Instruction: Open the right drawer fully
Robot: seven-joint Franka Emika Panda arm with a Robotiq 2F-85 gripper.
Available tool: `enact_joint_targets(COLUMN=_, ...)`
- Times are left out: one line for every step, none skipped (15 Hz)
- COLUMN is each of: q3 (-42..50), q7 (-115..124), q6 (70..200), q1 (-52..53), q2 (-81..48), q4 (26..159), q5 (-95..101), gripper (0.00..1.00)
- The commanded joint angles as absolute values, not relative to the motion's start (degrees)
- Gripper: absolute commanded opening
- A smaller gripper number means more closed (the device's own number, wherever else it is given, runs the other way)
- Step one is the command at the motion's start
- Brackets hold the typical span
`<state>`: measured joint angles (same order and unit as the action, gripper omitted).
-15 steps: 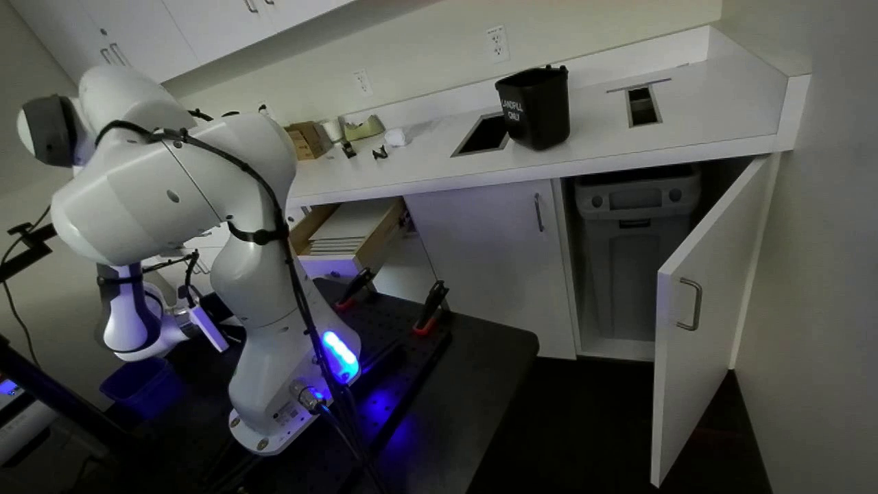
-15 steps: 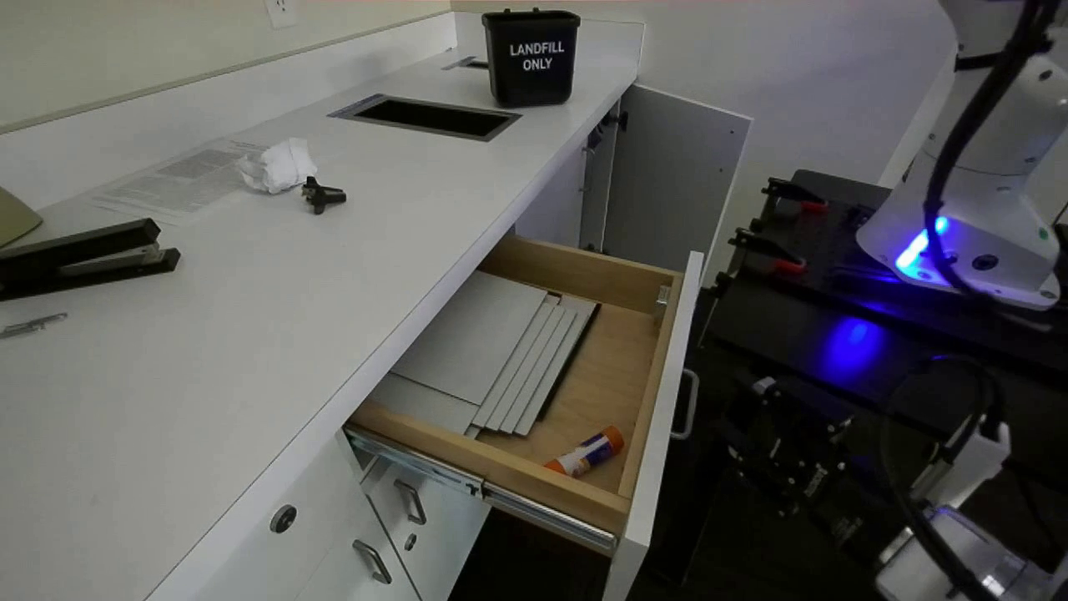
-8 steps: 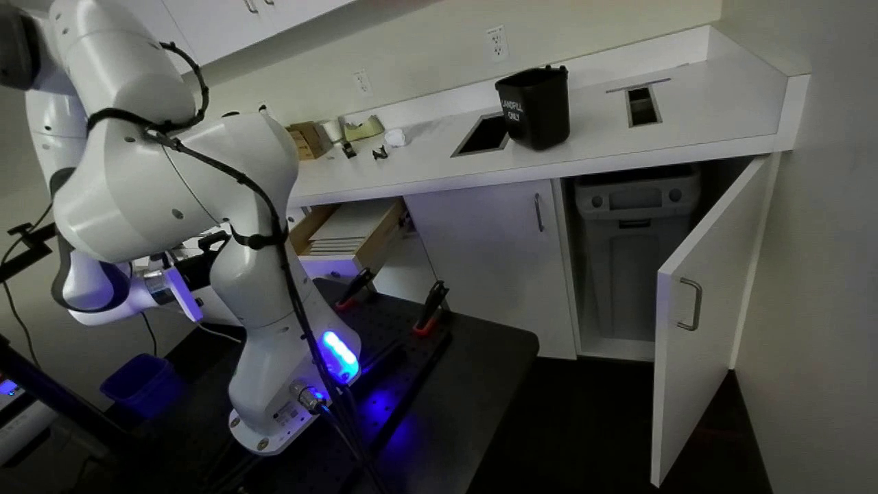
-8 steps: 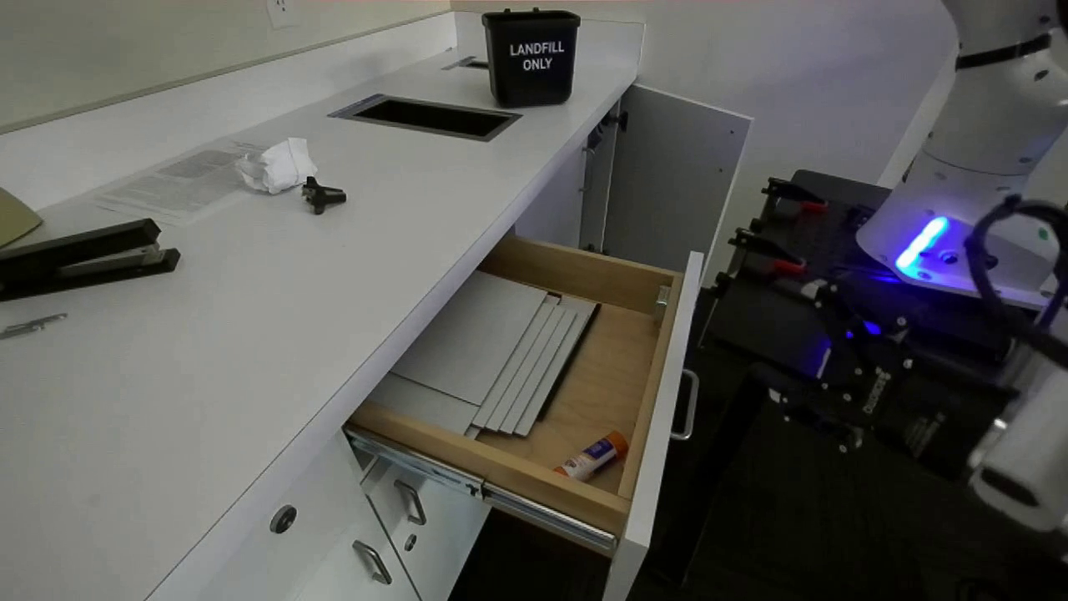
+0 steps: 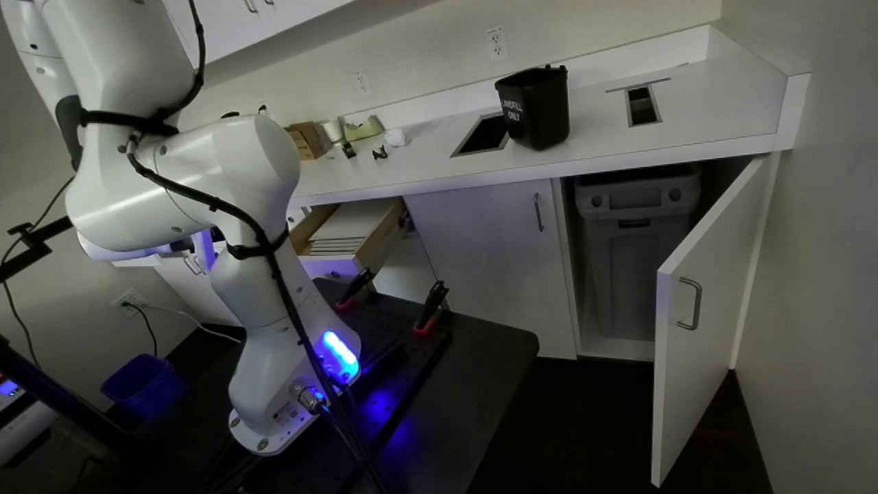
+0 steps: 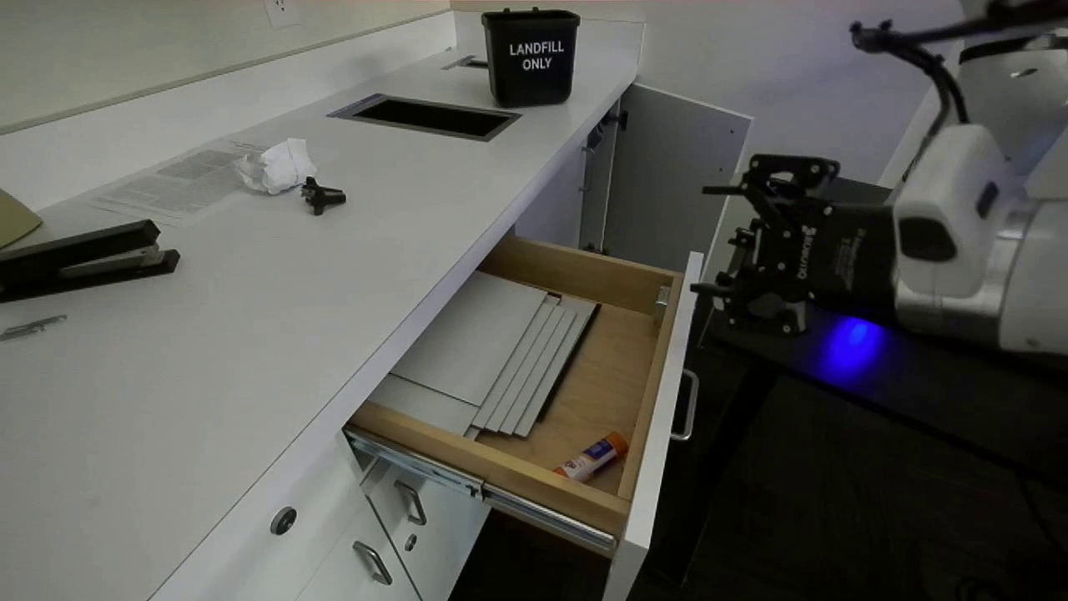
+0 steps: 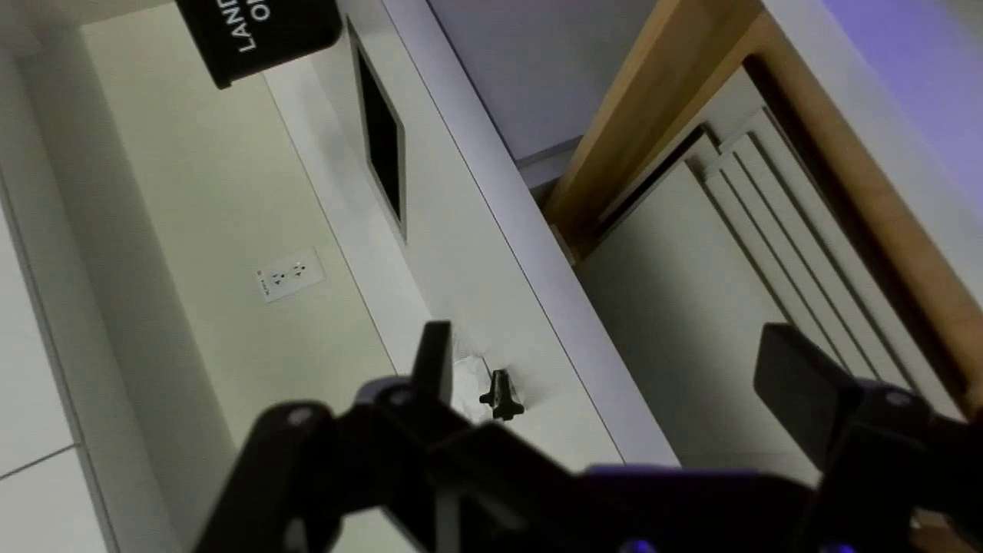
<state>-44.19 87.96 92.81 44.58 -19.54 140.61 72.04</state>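
Note:
The right drawer (image 6: 576, 367) is pulled out from under the counter. It has a flat white front and a tan wooden inside. It also shows in an exterior view (image 5: 333, 265) and in the wrist view (image 7: 875, 192). Its metal handle (image 6: 687, 406) is on the front. Grey panels (image 6: 492, 351) and an orange-and-white glue stick (image 6: 592, 456) lie inside. My gripper (image 6: 714, 240) is open, its fingers apart with nothing between them. It is close to the drawer front's far top corner and above handle height; contact is unclear. The wrist view shows my gripper (image 7: 614, 372) spread open.
The white counter (image 6: 275, 359) holds a black landfill bin (image 6: 531, 58), a stapler (image 6: 83, 255), crumpled paper (image 6: 279, 167) and a small black part (image 6: 321, 195). A cabinet door (image 5: 710, 315) stands open. Clamps (image 5: 431, 309) sit on the black robot table (image 5: 473, 370).
My gripper has risen from low over the black table and turned to point at the counter, near the drawer front. The drawer stays put. The glue stick shifted slightly early on.

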Motion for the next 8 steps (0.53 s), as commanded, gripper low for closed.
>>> enact_joint_targets(q3=-44.22, q7=86.02, q6=105.32, q1=37.92, q2=-7.44, q4=146.16, q5=73.03, gripper=1.00)
enact_joint_targets(q3=-43.81, q7=85.62, q6=107.60, q1=36.73, q2=-6.04, q4=146.26, q5=73.22, gripper=1.00)
enact_joint_targets(q3=-43.58, q7=87.32, q6=102.49, q1=39.24, q2=-11.95, q4=143.40, q5=72.81, gripper=1.00)
enact_joint_targets(q3=-43.49, q7=86.68, q6=104.49, q1=37.95, q2=-10.15, q4=143.89, q5=72.85, gripper=1.00)
enact_joint_targets(q3=-43.50, q7=86.50, q6=105.37, q1=37.27, q2=-9.06, q4=144.16, q5=72.85, gripper=1.00)
enact_joint_targets(q3=-43.54, q7=86.49, q6=105.53, q1=37.16, q2=-8.47, q4=144.42, q5=72.86, gripper=1.00)
enact_joint_targets(q3=-43.62, q7=86.50, q6=105.59, q1=37.19, q2=-8.25, q4=144.63, q5=72.86, gripper=1.00)
enact_joint_targets(q3=-43.66, q7=86.50, q6=105.60, q1=37.23, q2=-8.25, q4=144.72, q5=72.86, gripper=1.00)
